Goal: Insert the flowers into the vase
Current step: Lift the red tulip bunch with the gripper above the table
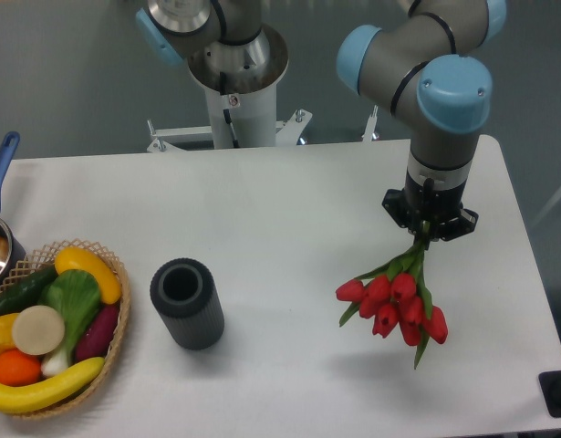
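From the fixed camera, I have my gripper point(427, 233) closed on the stem end of the flowers point(394, 303), which hang below it with the red heads downward and a shadow beneath them on the table point(289, 201), so I judge the bunch lifted clear of the surface. The vase point(185, 302) stands upright well to the left of the flowers, its mouth hollow, with the woven basket point(121, 319) of vegetables just beyond it. So the pick-up looks done, while carrying the bunch over, turning the stems downward and lowering them in remains.
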`<state>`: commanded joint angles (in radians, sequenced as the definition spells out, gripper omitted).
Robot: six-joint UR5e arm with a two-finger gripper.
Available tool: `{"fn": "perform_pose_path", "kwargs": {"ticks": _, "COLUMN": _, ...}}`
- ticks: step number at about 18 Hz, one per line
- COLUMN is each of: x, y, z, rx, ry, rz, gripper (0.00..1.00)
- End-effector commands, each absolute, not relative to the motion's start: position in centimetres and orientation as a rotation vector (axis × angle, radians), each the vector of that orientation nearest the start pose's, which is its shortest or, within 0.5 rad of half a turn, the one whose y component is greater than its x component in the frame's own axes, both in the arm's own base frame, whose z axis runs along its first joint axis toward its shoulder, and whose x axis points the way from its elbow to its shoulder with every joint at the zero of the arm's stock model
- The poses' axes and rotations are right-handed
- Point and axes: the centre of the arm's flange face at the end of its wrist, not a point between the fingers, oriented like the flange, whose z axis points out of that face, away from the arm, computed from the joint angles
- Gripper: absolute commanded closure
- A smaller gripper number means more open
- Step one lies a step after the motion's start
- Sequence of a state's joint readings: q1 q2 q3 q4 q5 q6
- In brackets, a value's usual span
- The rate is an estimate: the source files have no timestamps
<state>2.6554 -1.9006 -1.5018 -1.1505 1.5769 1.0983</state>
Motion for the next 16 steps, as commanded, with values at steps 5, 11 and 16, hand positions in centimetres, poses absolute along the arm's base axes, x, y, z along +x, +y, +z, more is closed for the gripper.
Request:
{"fn": "perform_pose_path", "kwargs": {"ticks": 5, "x": -48.7, "y": 42.4, "z": 38.5, "rx": -3.019, "ry": 0.047, "rz": 0.204, "gripper": 0.94}}
{"fn": "perform_pose_path", "kwargs": {"ticks": 11, "x": -46.7, "y": 43.2, "z": 42.4, "rx": -2.894, "ry": 0.074, "rz": 0.22, "gripper": 0.94}}
{"fn": "perform_pose_path", "kwargs": {"ticks": 16, "x": -45.9, "y": 45.1, "z": 44.8, "rx": -2.601, "ry": 0.006, "rz": 0.132, "gripper": 0.94}}
